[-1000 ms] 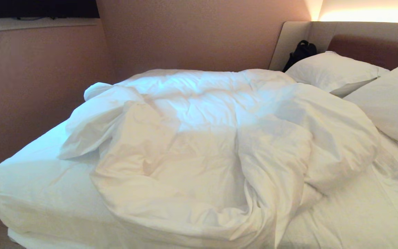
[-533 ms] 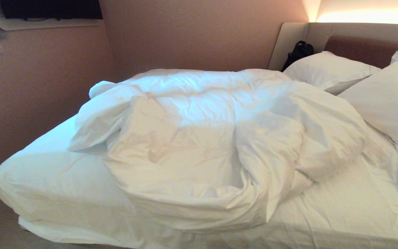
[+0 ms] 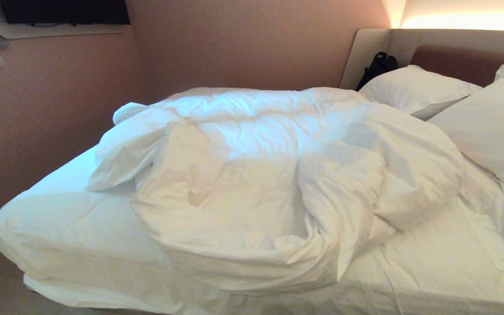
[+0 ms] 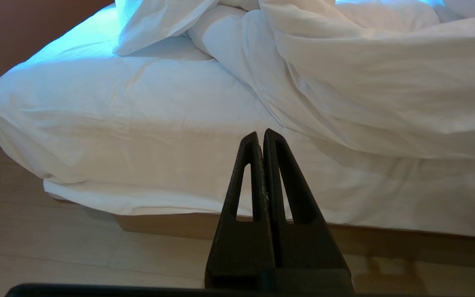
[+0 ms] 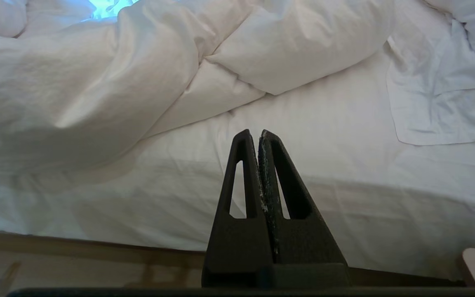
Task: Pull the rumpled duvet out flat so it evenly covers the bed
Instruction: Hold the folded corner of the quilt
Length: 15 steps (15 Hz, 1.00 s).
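Note:
The puffy white duvet (image 3: 256,175) lies bunched in a rumpled heap across the middle of the bed (image 3: 59,236), leaving bare sheet at the foot corner and along the near side. Its near fold (image 4: 377,95) hangs over the mattress edge, and its right lobe (image 5: 295,45) rests on the sheet. My left gripper (image 4: 261,133) is shut and empty, held short of the mattress side above the floor. Level with it, my right gripper (image 5: 254,133) is also shut and empty, facing the bare sheet. Neither arm shows in the head view.
Two white pillows (image 3: 414,89) (image 3: 492,131) lean at the padded headboard (image 3: 466,61), with a black bag (image 3: 376,68) in the corner. A loose thin sheet flap (image 5: 431,95) lies near the pillows. Pink walls (image 3: 37,113) close in on the far side and foot. A tan wooden base (image 4: 167,225) shows below the mattress.
The whole head view shifted between one second ago and half a second ago, so the camera moved back from the bed; since then it is still. The bedding itself has not moved.

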### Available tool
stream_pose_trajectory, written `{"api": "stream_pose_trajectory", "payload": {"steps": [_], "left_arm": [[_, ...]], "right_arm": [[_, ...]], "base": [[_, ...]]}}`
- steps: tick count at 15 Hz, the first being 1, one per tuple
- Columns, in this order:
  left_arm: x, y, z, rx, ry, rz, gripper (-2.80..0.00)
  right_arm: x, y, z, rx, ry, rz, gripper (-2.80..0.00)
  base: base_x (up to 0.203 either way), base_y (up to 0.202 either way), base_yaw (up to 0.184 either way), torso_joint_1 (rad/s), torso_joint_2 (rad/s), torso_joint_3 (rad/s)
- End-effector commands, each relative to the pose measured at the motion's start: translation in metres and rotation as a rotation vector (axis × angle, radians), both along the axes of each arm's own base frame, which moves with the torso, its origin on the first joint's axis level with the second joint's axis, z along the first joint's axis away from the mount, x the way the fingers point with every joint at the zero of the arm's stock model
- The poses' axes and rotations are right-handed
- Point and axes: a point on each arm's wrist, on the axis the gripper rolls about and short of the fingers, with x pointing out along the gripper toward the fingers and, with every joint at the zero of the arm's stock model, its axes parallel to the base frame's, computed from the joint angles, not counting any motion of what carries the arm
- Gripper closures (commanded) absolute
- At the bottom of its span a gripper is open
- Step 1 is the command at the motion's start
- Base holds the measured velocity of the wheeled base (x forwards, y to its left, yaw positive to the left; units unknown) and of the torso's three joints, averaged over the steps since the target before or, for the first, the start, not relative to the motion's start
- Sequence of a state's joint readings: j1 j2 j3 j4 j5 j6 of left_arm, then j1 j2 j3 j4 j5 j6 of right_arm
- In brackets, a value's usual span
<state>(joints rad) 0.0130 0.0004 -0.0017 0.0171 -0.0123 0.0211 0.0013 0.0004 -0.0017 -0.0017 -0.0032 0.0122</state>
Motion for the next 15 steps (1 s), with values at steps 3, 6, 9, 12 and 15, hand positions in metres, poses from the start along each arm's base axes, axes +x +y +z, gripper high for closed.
{"api": "stream_pose_trajectory", "payload": {"steps": [3,6,9,12,15], "left_arm": [[0.0000,-0.0001,0.0000,0.000,-0.001,-0.001,0.00],[0.0000,-0.0001,0.0000,0.001,-0.001,-0.001,0.00],[0.0000,0.0000,0.0000,-0.001,-0.001,0.001,0.00],[0.0000,0.0000,0.0000,-0.003,-0.001,0.001,0.00],[0.0000,0.0000,0.0000,-0.004,-0.001,0.001,0.00]], "right_arm": [[0.0000,0.0000,-0.0001,0.000,0.000,0.000,0.00],[0.0000,0.0000,-0.0001,0.000,0.000,0.000,0.00],[0.0000,0.0000,-0.0001,0.000,0.000,0.001,0.00],[0.0000,0.0000,-0.0001,0.000,0.000,0.000,0.00],[0.0000,0.0000,-0.0001,0.000,0.000,0.000,0.00]], "base": [[0.000,0.000,0.000,0.000,0.00,0.000],[0.001,-0.139,0.003,0.005,0.00,0.003],[0.000,-0.131,-0.002,0.000,0.00,0.002],[0.000,0.000,0.000,0.000,0.00,0.000],[0.000,0.000,0.000,0.000,0.00,0.000]]}}
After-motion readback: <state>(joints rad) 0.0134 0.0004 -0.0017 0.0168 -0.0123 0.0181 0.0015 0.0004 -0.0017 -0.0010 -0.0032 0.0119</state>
